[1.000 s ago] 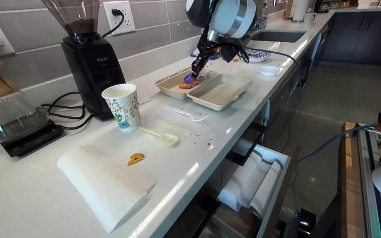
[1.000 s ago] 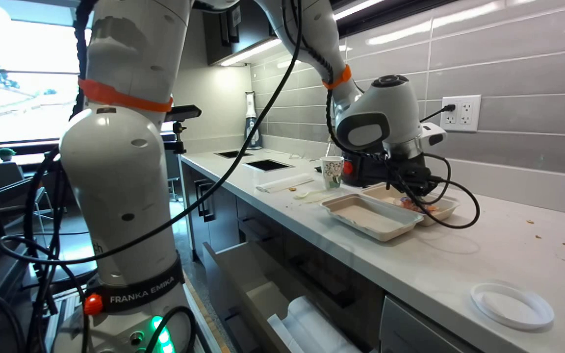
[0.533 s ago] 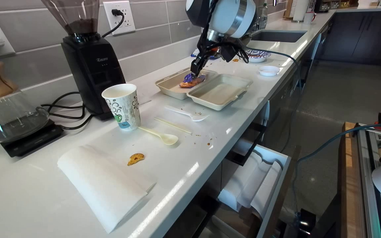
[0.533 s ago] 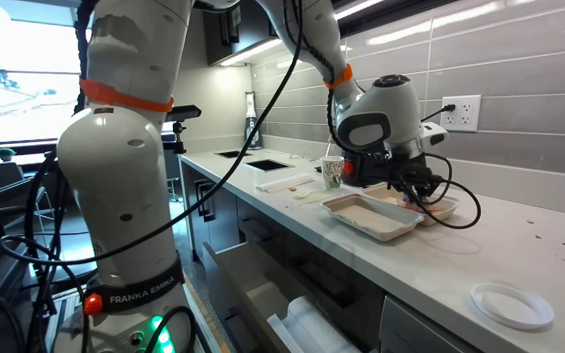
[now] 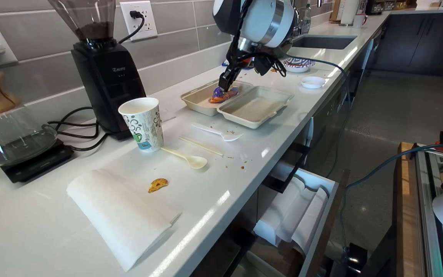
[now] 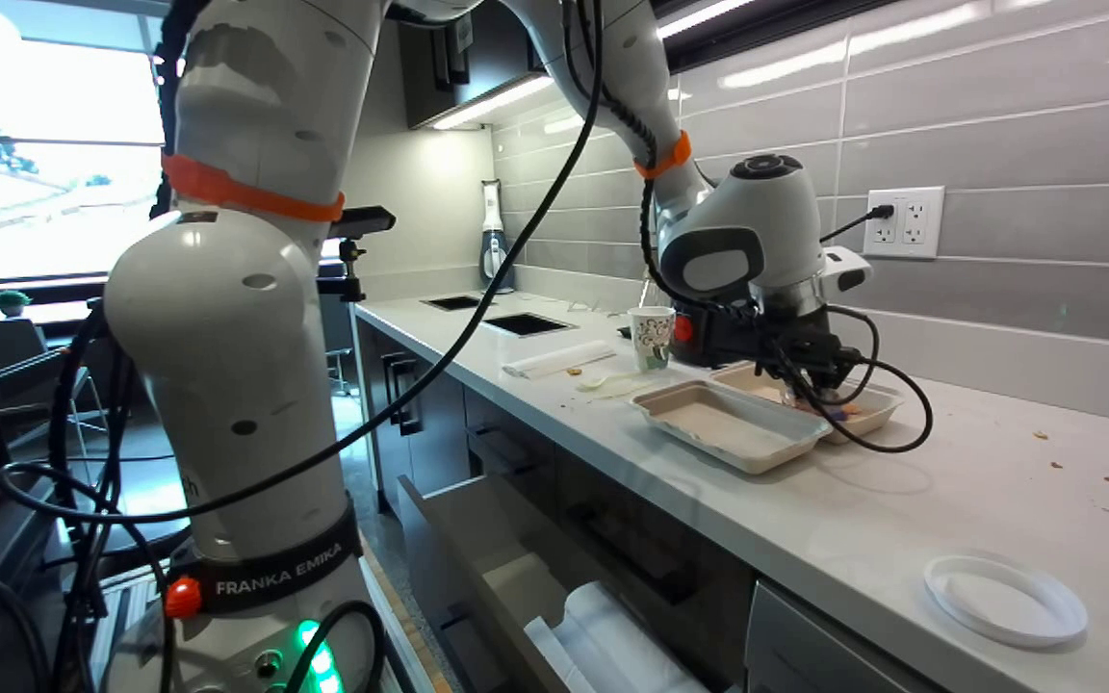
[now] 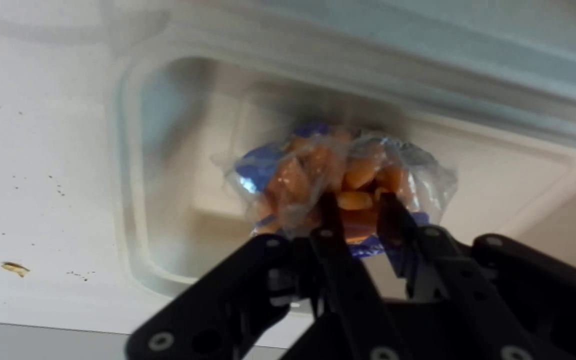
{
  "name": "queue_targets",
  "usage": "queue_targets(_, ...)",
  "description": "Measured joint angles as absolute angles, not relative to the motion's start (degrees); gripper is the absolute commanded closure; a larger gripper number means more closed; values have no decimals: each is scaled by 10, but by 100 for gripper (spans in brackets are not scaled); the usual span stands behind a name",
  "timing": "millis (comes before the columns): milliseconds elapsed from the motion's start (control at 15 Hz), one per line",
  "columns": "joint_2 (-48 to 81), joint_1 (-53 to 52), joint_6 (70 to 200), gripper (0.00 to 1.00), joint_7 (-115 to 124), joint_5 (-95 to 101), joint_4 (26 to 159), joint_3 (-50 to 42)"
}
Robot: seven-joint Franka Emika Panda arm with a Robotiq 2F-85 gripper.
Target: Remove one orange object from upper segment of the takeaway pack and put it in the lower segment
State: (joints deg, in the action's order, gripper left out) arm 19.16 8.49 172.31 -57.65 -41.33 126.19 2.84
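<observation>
One orange pc (image 7: pixel 355 201), a baby carrot by the look of it, sits btwn the fingertips (image 7: pixel 329 210) of the gripper (image 7: pixel 359 202), which reaches into the upper segment (image 5: pixel 198 100) of the takeaway pack (image 5: pixel 240 98). The jaws stand a little apart w/ that pc in the gap; I can't tell if they press on it or only straddle it. More orange pcs (image 7: pixel 363 172) crowd round it in a clear bag (image 7: pixel 293 177) w/ blue print. The bag seems torn, but whether the pc is free of the film I can't make out; wrist view's a bit blurred.

Step in hand, I'd judge, is the grasp; the carry isn't done yet. To do it well: centre on the one pc, take it by its sides, squeeze slow. Prob firm but slick, so a square bite beats a hard one. Main risk imo is pinching film along w/ it, b/c then the whole bag comes up. So lift straight & short, check only 1 pc hangs there; if the bag tags along, let go & retry. Then clear the rim btwn the halves, go over to the lower segment (image 6: pixel 728 423), prob the half nearer the front edge of the counter (image 5: pixel 214 186), & set the pc down low, as it may roll.
</observation>
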Motion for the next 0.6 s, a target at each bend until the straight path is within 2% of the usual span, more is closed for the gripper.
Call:
queue_targets(200, 192, 88, 1723, 100, -578, -413, 1260, 31)
queue_targets(600, 193, 89, 1723, 98, -578, -412, 1260, 31)
